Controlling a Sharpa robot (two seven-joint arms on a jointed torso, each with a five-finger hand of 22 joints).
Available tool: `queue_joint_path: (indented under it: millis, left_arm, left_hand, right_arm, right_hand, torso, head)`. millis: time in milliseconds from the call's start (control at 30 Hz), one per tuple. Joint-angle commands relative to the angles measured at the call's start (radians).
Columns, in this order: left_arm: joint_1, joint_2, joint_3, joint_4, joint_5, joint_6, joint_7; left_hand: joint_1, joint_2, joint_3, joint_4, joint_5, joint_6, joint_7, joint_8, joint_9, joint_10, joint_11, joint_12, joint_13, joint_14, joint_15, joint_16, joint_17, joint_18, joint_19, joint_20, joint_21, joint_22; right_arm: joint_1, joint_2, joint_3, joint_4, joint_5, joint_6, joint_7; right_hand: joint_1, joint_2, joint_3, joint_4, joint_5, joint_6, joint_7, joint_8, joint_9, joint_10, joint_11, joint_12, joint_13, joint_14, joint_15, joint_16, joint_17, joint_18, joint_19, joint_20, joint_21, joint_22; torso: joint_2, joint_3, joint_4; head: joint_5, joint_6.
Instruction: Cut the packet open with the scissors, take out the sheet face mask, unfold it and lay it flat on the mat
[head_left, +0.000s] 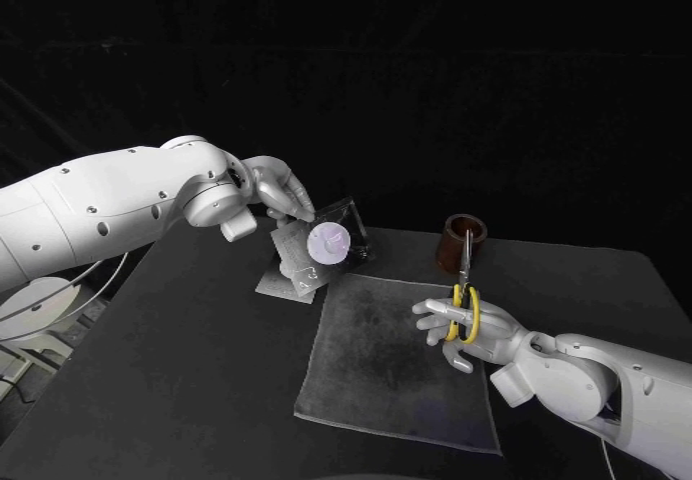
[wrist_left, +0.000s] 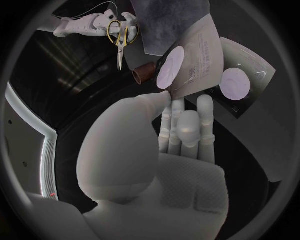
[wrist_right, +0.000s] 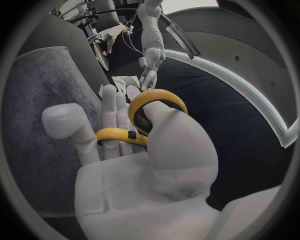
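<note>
My left hand (head_left: 277, 192) pinches a corner of the pale printed mask packet (head_left: 297, 272) between thumb and fingers (wrist_left: 164, 96). The packet (wrist_left: 197, 57) hangs over the far left corner of the grey mat (head_left: 389, 360). My right hand (head_left: 472, 325) grips the yellow-handled scissors (head_left: 463, 300) over the mat's right edge. Its fingers (wrist_right: 115, 107) pass through the yellow loops (wrist_right: 153, 100). The blades (head_left: 464, 262) are together and point away from me toward the brown cup (head_left: 464, 238). The scissors (wrist_left: 119, 37) are well apart from the packet.
A second packet (head_left: 335, 240) with a pale round mark lies on the table below the held one. The brown cup stands beyond the mat's far right corner. The black table (head_left: 188, 380) extends left of the mat.
</note>
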Motion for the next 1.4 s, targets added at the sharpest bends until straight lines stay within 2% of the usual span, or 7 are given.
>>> queue_joint_path:
  millis: [33,200,433,567,900,1100,1400]
  left_arm:
    - [0.004,0.002,0.003,0.014,0.021,0.055,0.008]
    - [0.006,0.0,0.006,0.039,0.026,0.066,0.005]
    - [0.007,0.003,0.007,0.07,0.049,0.086,0.004]
    - [0.007,0.005,0.007,0.084,0.056,0.098,0.003]
    - [0.007,0.013,0.007,0.109,0.065,0.108,-0.001]
    - [0.007,0.023,0.007,0.115,0.072,0.119,-0.004]
    - [0.007,0.045,0.004,0.112,0.078,0.135,-0.012]
  left_hand:
    - [-0.008,0.006,0.03,-0.024,0.003,0.005,0.001,0.007,0.083,0.002,-0.006,0.006,0.003,-0.002,-0.003,0.006,0.0,0.014,-0.008,-0.002,0.007,0.002]
    - [-0.008,0.006,0.03,-0.024,0.003,0.005,0.001,0.007,0.083,0.002,-0.006,0.006,0.003,-0.002,-0.003,0.006,0.0,0.014,-0.008,-0.002,0.007,0.002]
    - [-0.013,0.006,0.036,-0.027,0.003,0.004,0.002,0.007,0.086,0.0,-0.005,0.008,0.005,-0.002,-0.002,0.007,0.0,0.014,-0.01,-0.002,0.01,0.003]
    - [-0.015,0.007,0.038,-0.029,0.003,0.003,0.002,0.007,0.087,0.0,-0.005,0.008,0.007,-0.003,-0.002,0.006,-0.003,0.014,-0.01,-0.002,0.01,0.004]
    - [-0.017,0.007,0.04,-0.031,0.003,0.002,0.002,0.006,0.088,-0.001,-0.005,0.009,0.008,-0.004,-0.002,0.007,-0.003,0.014,-0.011,-0.002,0.011,0.005]
    - [-0.02,0.008,0.043,-0.033,0.003,0.001,0.002,0.006,0.09,-0.003,-0.005,0.01,0.01,-0.005,-0.002,0.007,-0.005,0.014,-0.012,-0.002,0.013,0.005]
    - [-0.022,0.008,0.045,-0.035,0.003,0.001,0.002,0.006,0.092,-0.003,-0.005,0.011,0.011,-0.006,-0.001,0.007,-0.006,0.014,-0.012,-0.001,0.014,0.006]
  right_arm:
    - [0.0,0.004,0.001,-0.005,-0.013,-0.004,0.021]
    - [0.0,0.008,0.002,-0.014,-0.017,-0.008,0.023]
    - [0.0,0.01,0.003,-0.025,-0.023,-0.019,0.03]
    - [0.0,0.01,0.003,-0.029,-0.025,-0.023,0.034]
    - [0.0,0.008,0.003,-0.036,-0.034,-0.021,0.036]
    - [0.0,0.011,0.004,-0.031,-0.043,-0.025,0.044]
    - [0.0,0.018,0.007,-0.023,-0.046,-0.033,0.064]
  right_hand:
    - [0.007,0.002,-0.004,0.001,-0.006,-0.002,0.006,0.004,-0.001,0.004,0.004,0.002,0.001,0.004,0.0,-0.006,0.001,0.088,-0.005,-0.003,-0.006,-0.002]
    - [0.008,0.001,-0.005,0.0,-0.006,-0.003,0.007,0.003,-0.001,0.004,0.005,0.002,0.001,0.003,0.0,-0.006,0.002,0.088,-0.005,-0.003,-0.006,-0.002]
    - [0.011,-0.001,-0.007,-0.002,-0.006,-0.005,0.009,0.001,-0.003,-0.001,0.007,-0.001,0.0,0.0,0.001,-0.008,0.002,0.091,-0.01,-0.002,-0.022,-0.021]
    - [0.015,-0.004,-0.012,-0.003,-0.006,-0.011,0.012,-0.005,-0.007,-0.011,0.011,-0.007,-0.003,-0.007,0.005,-0.013,0.003,0.093,-0.015,0.001,-0.036,-0.038]
    - [0.019,-0.007,-0.028,-0.004,-0.006,-0.024,0.018,-0.015,-0.014,-0.037,0.019,-0.015,-0.007,-0.029,0.014,-0.027,0.003,0.108,-0.05,0.009,-0.117,-0.135]
    - [0.024,-0.004,-0.05,-0.007,-0.006,-0.045,0.027,-0.028,-0.022,-0.078,0.03,-0.015,-0.01,-0.066,0.026,-0.05,-0.003,0.136,-0.114,0.021,-0.266,-0.309]
    - [0.031,0.002,-0.075,-0.014,-0.006,-0.063,0.034,-0.036,-0.026,-0.114,0.04,-0.012,-0.01,-0.106,0.038,-0.078,-0.018,0.136,-0.124,0.032,-0.294,-0.332]
  torso:
    - [0.0,0.0015,0.0009]
    - [0.0,0.0023,0.0005]
    - [0.0,0.0015,-0.0021]
    - [0.0,0.002,0.0001]
    - [0.0,0.0015,-0.0009]
    - [0.0,0.0018,0.0008]
    - [0.001,0.0026,-0.0001]
  head:
    - [-0.007,0.003]
    - [-0.012,0.002]
    - [-0.032,-0.003]
    - [-0.041,-0.006]
    - [-0.042,-0.004]
    - [-0.045,-0.007]
    - [-0.044,-0.01]
